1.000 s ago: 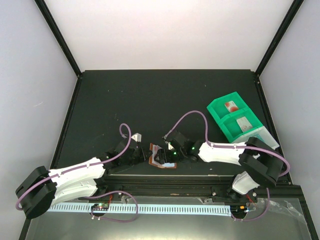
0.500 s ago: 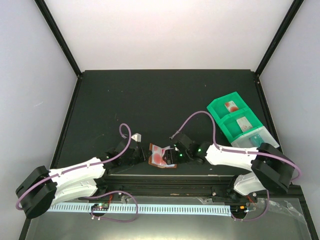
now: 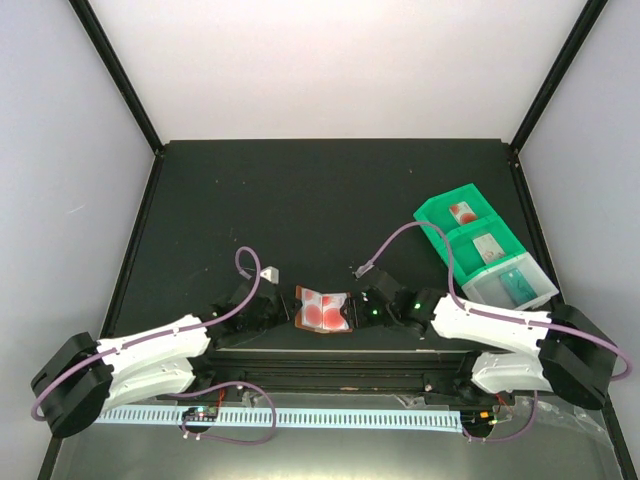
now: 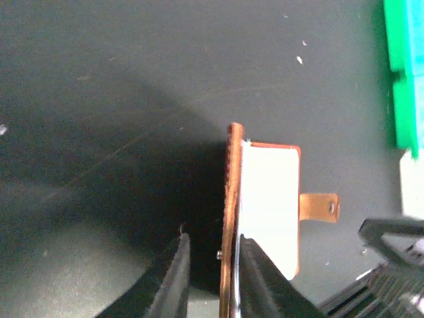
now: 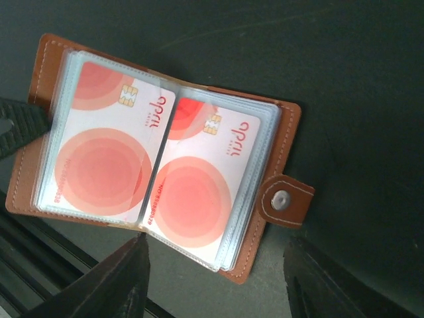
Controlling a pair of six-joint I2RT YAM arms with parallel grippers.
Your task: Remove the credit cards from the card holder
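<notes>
The brown leather card holder (image 3: 323,311) lies spread open near the table's front edge. Two white credit cards with red circles (image 5: 109,156) (image 5: 199,185) sit in its clear pockets, and its snap tab (image 5: 286,199) points right. My left gripper (image 3: 283,306) straddles the holder's left cover (image 4: 232,192). Its jaws are slightly open: one finger (image 4: 255,278) lies against the inner side and the other (image 4: 173,278) stands off the leather. My right gripper (image 3: 358,308) hovers open just right of the holder, holding nothing.
A green compartmented tray (image 3: 437,214) stands at the right. One bay holds a card with a red mark (image 3: 462,212) and the bay beside it holds a greyish one (image 3: 490,248). A pale bin (image 3: 515,285) adjoins it. The black front rail (image 3: 330,362) runs just in front of the holder.
My right gripper has drawn back to the right off the holder, which now lies open with the red card faces showing. My left jaws have loosened from shut.
</notes>
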